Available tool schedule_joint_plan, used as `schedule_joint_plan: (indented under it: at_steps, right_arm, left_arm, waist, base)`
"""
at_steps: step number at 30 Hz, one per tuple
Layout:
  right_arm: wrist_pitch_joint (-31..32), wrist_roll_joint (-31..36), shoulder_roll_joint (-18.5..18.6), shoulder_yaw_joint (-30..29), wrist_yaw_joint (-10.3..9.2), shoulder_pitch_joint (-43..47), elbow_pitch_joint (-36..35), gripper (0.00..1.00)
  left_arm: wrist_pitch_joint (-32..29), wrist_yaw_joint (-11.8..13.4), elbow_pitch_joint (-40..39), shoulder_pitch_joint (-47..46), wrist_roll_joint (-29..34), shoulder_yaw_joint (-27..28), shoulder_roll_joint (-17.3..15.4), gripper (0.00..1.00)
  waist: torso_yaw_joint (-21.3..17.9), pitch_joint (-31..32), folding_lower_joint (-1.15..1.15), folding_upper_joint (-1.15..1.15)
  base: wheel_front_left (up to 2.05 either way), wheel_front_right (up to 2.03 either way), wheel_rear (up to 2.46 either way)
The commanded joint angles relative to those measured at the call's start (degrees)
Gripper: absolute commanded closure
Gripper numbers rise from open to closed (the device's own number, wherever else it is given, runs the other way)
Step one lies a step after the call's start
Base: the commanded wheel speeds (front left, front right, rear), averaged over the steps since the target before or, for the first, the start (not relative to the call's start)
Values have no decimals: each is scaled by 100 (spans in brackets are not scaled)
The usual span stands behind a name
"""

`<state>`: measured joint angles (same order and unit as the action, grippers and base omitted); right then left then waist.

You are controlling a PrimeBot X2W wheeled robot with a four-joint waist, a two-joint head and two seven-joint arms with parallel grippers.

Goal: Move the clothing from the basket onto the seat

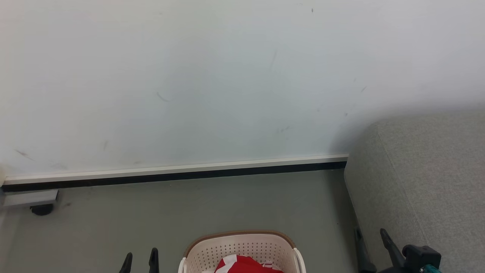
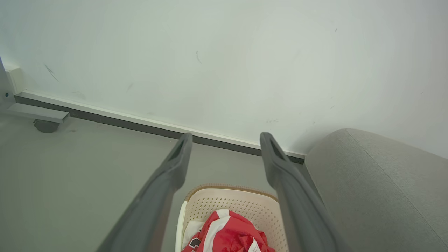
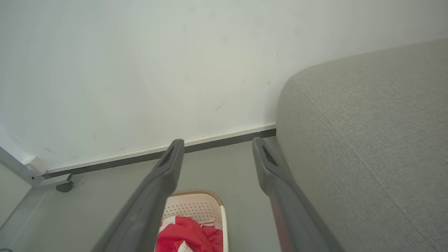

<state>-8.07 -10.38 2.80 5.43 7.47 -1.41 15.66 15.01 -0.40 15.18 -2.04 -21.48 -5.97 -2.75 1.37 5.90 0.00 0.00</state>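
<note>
Left gripper point(image 1: 140, 261) and right gripper point(image 1: 373, 246) spread wide, empty, either side of the basket point(image 1: 242, 246).
Clothing point(image 1: 242, 266) lies bunched in the basket, untouched; the 2 grippers look staged to reach down. Seat point(image 1: 428, 182) sits close on the right as the drop spot. Pile depth unclear, basket cut off.

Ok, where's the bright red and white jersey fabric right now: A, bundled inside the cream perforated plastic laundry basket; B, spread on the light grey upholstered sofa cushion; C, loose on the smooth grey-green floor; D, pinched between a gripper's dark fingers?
A: the bright red jersey fabric sits crumpled inside the cream perforated plastic basket.
</note>
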Motion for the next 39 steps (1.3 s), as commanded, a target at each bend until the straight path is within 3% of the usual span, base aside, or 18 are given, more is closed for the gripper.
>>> schedule_joint_plan:
  at_steps: [1,7,23,33,39]
  right_arm:
    - [36,114,15,-12,4,93,-50,0]
    - [141,367,15,-79,4,149,-157,0]
    - [148,219,16,-20,4,176,-318,0]
    - [42,165,15,118,4,-69,-536,0]
    - [-109,291,12,266,4,-364,-837,0]
  left_arm:
    - [27,9,32,93,63,5,-25,0]
    - [27,13,46,102,105,32,-24,0]
    - [23,-12,193,37,141,-40,-40,0]
    - [-158,87,482,-282,71,-146,-40,0]
    - [-363,135,882,-849,238,-297,-123,0]
  waist:
    - [3,5,0,0]
    - [6,20,0,0]
    - [-84,-125,0,0]
    - [-660,-662,0,0]
    - [-1151,-1504,0,0]
  base:
    - [0,0,0]
    - [0,0,0]
    - [0,0,0]
    - [0,0,0]
    - [0,0,0]
